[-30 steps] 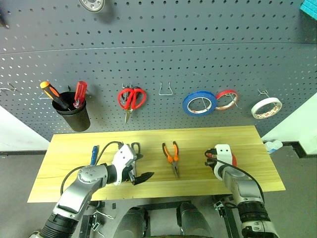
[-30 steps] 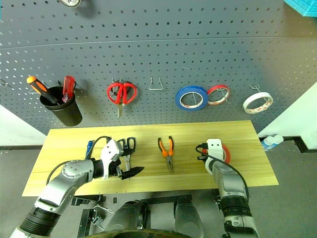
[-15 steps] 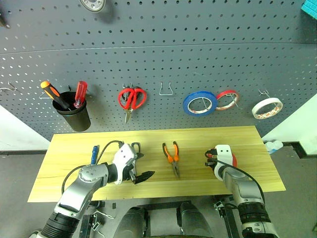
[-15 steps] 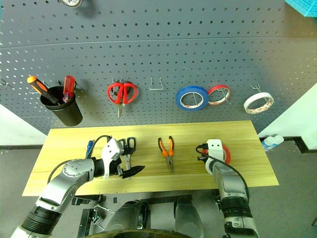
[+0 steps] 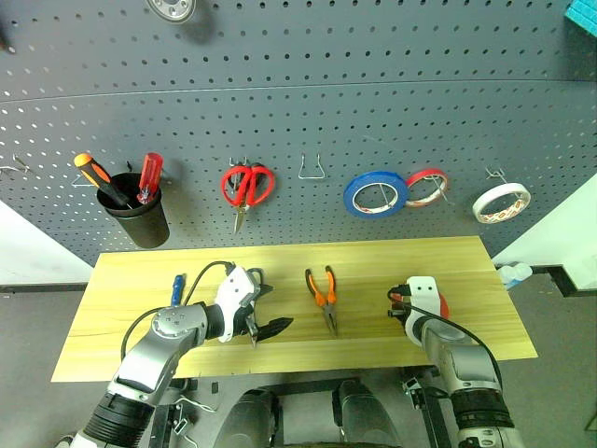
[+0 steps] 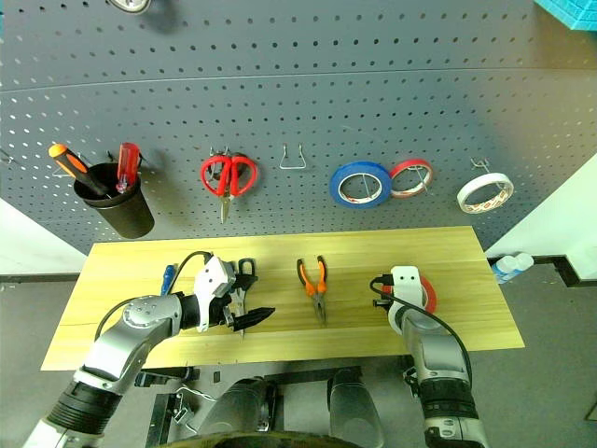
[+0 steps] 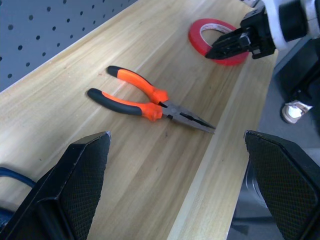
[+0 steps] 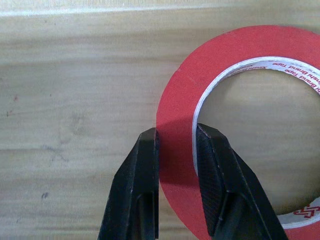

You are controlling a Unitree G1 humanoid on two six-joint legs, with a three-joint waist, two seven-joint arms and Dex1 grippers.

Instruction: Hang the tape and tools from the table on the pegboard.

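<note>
Right wrist view puts the nearest fact plainly: my right gripper (image 8: 175,145) has its jaws closed across the wall of the tape (image 8: 240,50), one finger outside the red ring, the other inside the pale core. The band sits squarely between the jaws, and the roll lies flat on the table (image 8: 75,75). I judge the grip is made and the lift comes next; the ring's open centre lies to the right of the jaws, which matters for threading it over a hook later.

On the other side, my left gripper (image 7: 175,190) hangs with its jaws spread wide and holding nothing. The pliers (image 7: 150,102) lie straight ahead of those jaws, out past their tips and not touching them. Their long axis runs crosswise to the jaws' reach, handles to one side, nose pointing toward the table's front edge. My left arm is clearly the nearer one to them. The dark-handled scissors (image 6: 244,280) lie close in by the left wrist, and the blue-handled screwdriver (image 6: 168,276) lies just beyond that arm.

Farther on, past the table's back edge, the pegboard (image 5: 373,93) carries a bare hook (image 5: 312,168) between the red scissors (image 5: 247,185) and the blue roll (image 5: 375,194).
</note>
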